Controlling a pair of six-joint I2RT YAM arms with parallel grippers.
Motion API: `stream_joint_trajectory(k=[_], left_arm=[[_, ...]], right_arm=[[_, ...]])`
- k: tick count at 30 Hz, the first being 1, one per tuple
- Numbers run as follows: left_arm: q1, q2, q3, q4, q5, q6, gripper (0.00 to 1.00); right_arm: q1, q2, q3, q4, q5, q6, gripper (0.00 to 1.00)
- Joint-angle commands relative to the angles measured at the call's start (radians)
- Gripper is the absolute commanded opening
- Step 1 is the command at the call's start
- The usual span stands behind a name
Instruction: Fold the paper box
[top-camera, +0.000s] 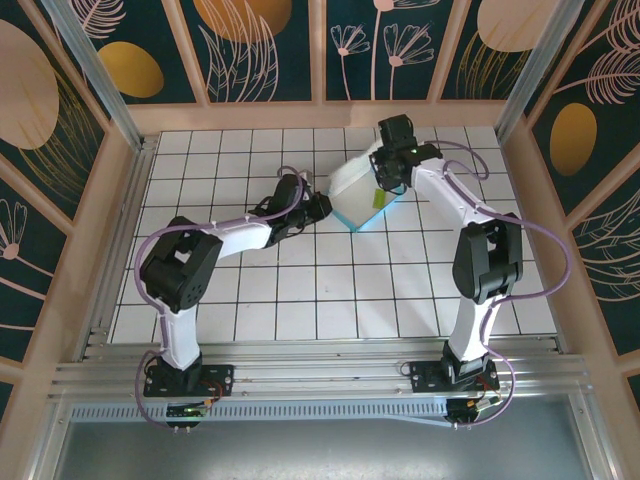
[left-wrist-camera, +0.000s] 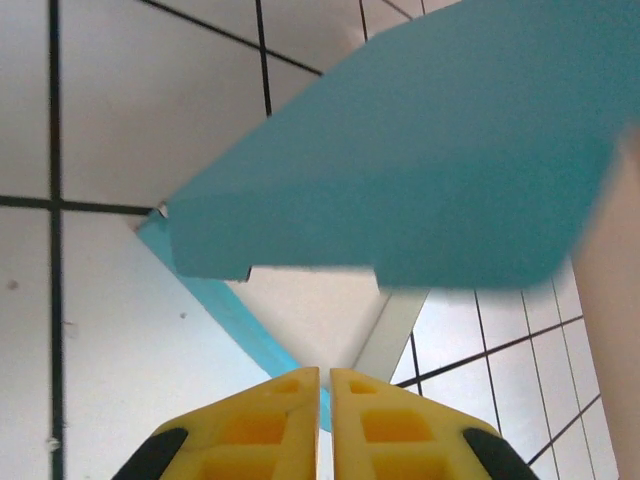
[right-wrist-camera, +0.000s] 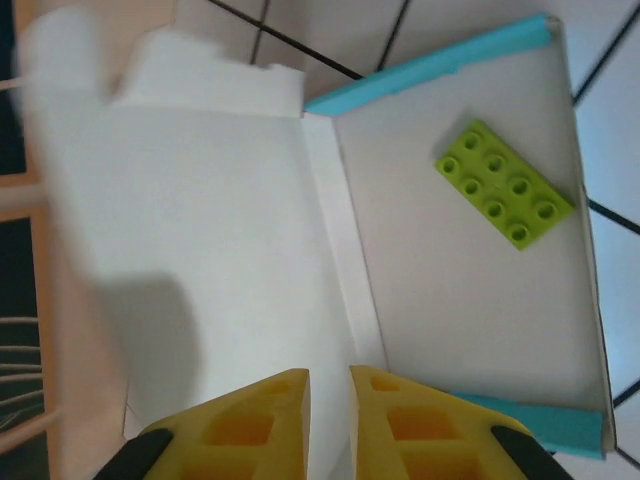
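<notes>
Roughly mid-fold. White-and-turquoise thin-card paper box (top-camera: 350, 195) is at 12 o'clock of table (top-camera: 300, 290) centre, big flap raised, walls not yet tucked. Left gripper (left-wrist-camera: 320, 395) is shut at the box's 9 o'clock edge, hold unclear. Right gripper (right-wrist-camera: 330, 400) is nearly closed and looks empty, above the inner crease.

Bright, even light. In the left wrist view the thin turquoise-and-white paper box (left-wrist-camera: 420, 150) blurs rightwards; in the right wrist view its white side bears a soft grey shadow.
</notes>
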Motion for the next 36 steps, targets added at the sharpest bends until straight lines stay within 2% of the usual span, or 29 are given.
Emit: stream_joint_trajectory(k=[1,3,5,7,8,10,11,12,14,15,17,20,24,26,30,36], left_arm=[[0.023,-0.045,-0.018,-0.002,-0.008,0.075,0.13],[0.026,-0.053,-0.02,-0.011,-0.004,0.117,0.15],[0.031,-0.075,-0.035,-0.007,-0.009,0.161,0.16],[0.034,-0.102,-0.05,-0.018,-0.034,0.208,0.18],[0.034,-0.115,-0.054,-0.03,-0.055,0.234,0.19],[0.034,-0.136,-0.061,-0.04,-0.067,0.283,0.22],[0.034,-0.142,-0.061,-0.037,-0.052,0.304,0.26],[0.034,-0.148,-0.061,-0.032,-0.036,0.325,0.34],[0.034,-0.154,-0.057,-0.03,-0.019,0.355,0.41],[0.034,-0.158,-0.053,-0.034,-0.029,0.365,0.44],[0.034,-0.16,-0.055,-0.025,-0.036,0.394,0.47],[0.03,-0.162,-0.07,0.001,-0.052,0.444,0.51],[0.018,-0.142,-0.055,-0.007,-0.065,0.51,0.54],[0.017,-0.126,-0.044,-0.014,-0.08,0.513,0.56],[0.015,-0.115,-0.047,0.001,-0.105,0.502,0.64],[-0.005,-0.123,-0.063,0.045,-0.108,0.519,0.7]], right_arm=[[0.008,0.009,-0.021,-0.06,0.09,0.24,0.18],[0.01,0.039,0.009,-0.029,0.098,0.252,0.19],[0.005,0.066,0.085,-0.041,0.113,0.164,0.28],[0.008,0.063,0.158,-0.026,0.211,-0.071,0.37],[0.005,0.048,0.177,-0.006,0.268,-0.236,0.44],[-0.016,0.002,0.117,0.137,0.229,-0.625,0.51],[-0.056,-0.04,0.026,0.269,0.045,-0.869,0.58],[-0.106,-0.082,-0.07,0.377,-0.193,-1.046,0.6],[-0.223,-0.133,-0.201,0.503,-0.548,-1.225,0.71],[-0.284,-0.134,-0.222,0.521,-0.64,-1.259,0.75],[-0.381,-0.1,-0.205,0.516,-0.775,-1.348,0.77],[-0.45,-0.021,-0.158,0.521,-0.863,-1.504,0.77],[-0.465,0.094,-0.088,0.521,-0.958,-1.758,0.77],[-0.462,0.16,-0.028,0.46,-1.022,-1.944,0.76],[-0.428,0.295,0.134,0.285,-1.017,-2.232,0.75],[-0.388,0.513,0.432,0.191,-0.966,-2.366,0.72]])
